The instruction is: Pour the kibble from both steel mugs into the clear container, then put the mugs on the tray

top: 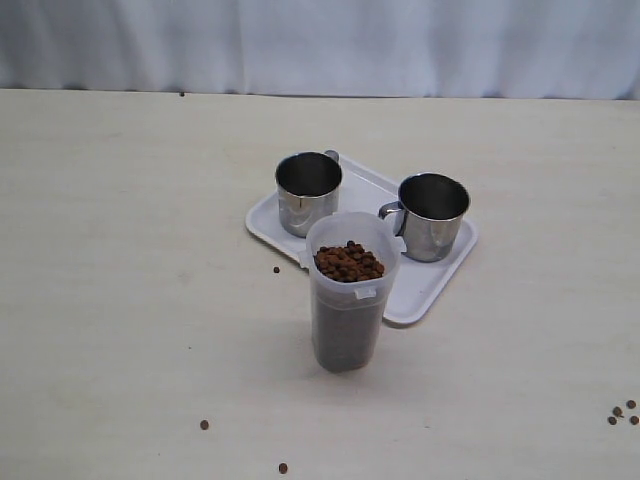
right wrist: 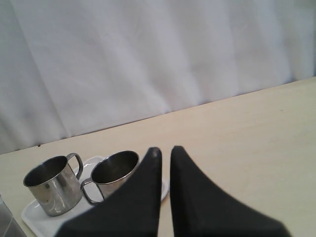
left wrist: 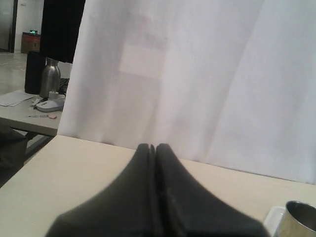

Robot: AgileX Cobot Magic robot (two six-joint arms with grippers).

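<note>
The left gripper [left wrist: 152, 148] is seen pressed shut on nothing, and the right gripper [right wrist: 165, 150] is likewise closed and empty, nothing being left to carry. The first steel mug [top: 308, 192] and the second steel mug [top: 432, 215] are stood upright, emptied, on the tray [top: 420, 290]; the kibble [top: 348, 262] is heaped in the clear container [top: 348, 320] beside it, stray pellets [top: 622, 412] lying on the table [top: 100, 300]

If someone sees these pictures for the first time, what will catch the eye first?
First comes the clear container in the middle of the table, filled nearly to its rim with brown kibble. Just behind it in the exterior view, the left steel mug and the right steel mug stand upright and look empty on the white tray. A few stray pellets lie on the table, most near the right edge.
</note>
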